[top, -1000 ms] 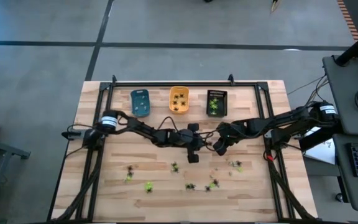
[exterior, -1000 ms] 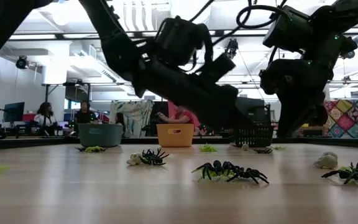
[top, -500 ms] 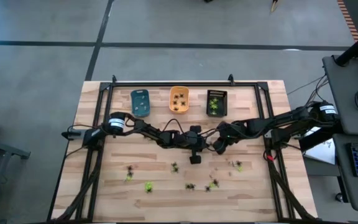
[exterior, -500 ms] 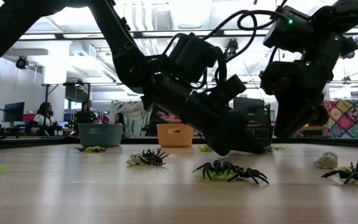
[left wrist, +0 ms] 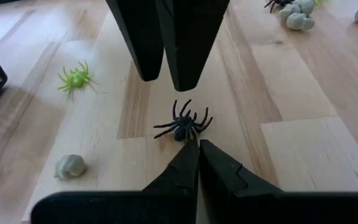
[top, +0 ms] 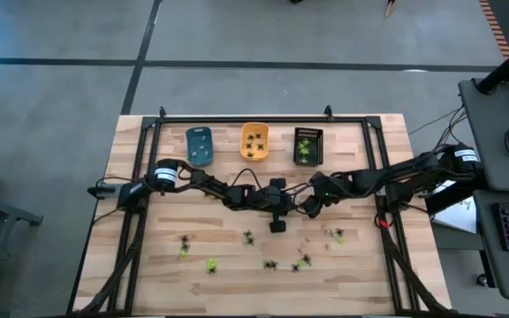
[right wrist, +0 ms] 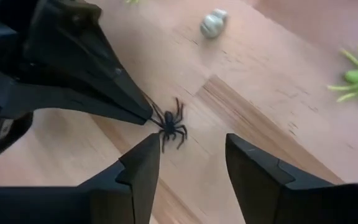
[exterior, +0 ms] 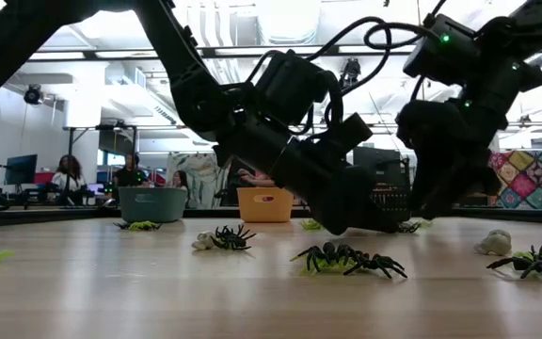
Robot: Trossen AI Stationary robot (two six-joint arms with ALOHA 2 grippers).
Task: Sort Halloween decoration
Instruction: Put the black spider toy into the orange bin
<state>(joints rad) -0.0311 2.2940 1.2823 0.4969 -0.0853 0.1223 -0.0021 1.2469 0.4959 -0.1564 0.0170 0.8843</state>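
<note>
A small black spider (left wrist: 182,127) (right wrist: 171,127) lies flat on the wooden table (top: 148,265) near its middle. My left gripper (left wrist: 197,152) (top: 277,225) is shut and low over the table, its tips at the spider. My right gripper (right wrist: 191,155) (top: 307,208) hangs open just above the same spider, one finger on each side, touching nothing. More spiders lie toward the near edge: black (top: 271,264) and yellow-green (top: 211,263). My left gripper's shut fingertips (right wrist: 143,114) meet the black spider's legs (right wrist: 157,119) on one side. The fingers slant down toward the table, coming from its left. The spider stays flat on the table, not pinched.
Three small trays stand in a row at the far edge: blue (top: 199,144), orange (top: 254,141) and black (top: 307,146), each with figures inside. A black frame (top: 140,177) runs around the table. People sit in the room beyond the far edge.
My left gripper has come down toward the table and a little toward its near edge, staying shut, and then kept still at the black spider.
</note>
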